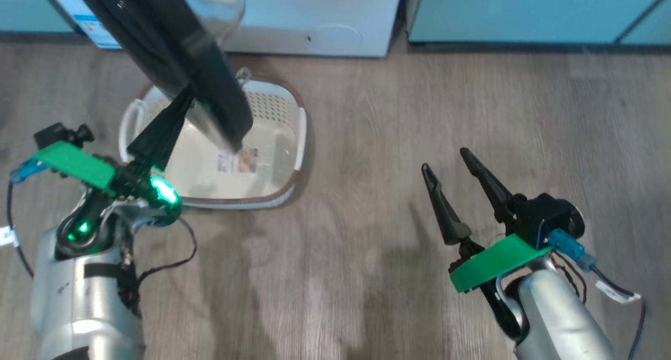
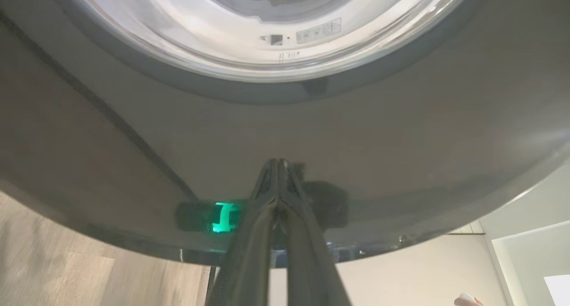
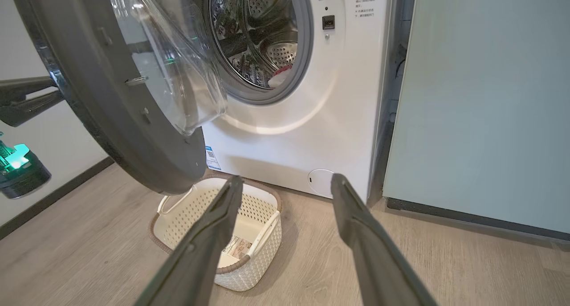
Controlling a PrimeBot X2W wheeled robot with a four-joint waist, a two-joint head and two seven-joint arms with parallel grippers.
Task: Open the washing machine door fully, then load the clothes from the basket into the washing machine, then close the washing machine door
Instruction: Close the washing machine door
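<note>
So the basket (image 1: pixel 301 140) is empty, just its bottom label showing. There's a bit of red and white inside the drum (image 3: pixel 267 43), so I'd say the clothes (image 3: pixel 285 72) are in and we're on the last bit: shutting the door (image 1: pixel 209 77). It hangs roughly half open, swung out over the basket, which sits on the floor (image 1: pixel 367 218) right in front of the washer (image 3: pixel 347 96). Left tool (image 2: pixel 278 163) is clenched on nothing, tips together and touching the door's glossy outer face near its free side edge. Right tool (image 1: pixel 444 160) is released wide, holding nothing, well off to the side above the floor. My take: push, don't poke. That black face looks slick and the closed tips could skid, so keep the push square to the door and follow its arc round the hinge. Then finish with a firm press on the side away from the hinge so the latch catches. Worth checking no fabric lies over the gasket first. Room-wise: grey-brown wood-look floor, a teal cabinet (image 3: pixel 481 96) just beside the washer, and a pale wall with dark skirting on the other side.
</note>
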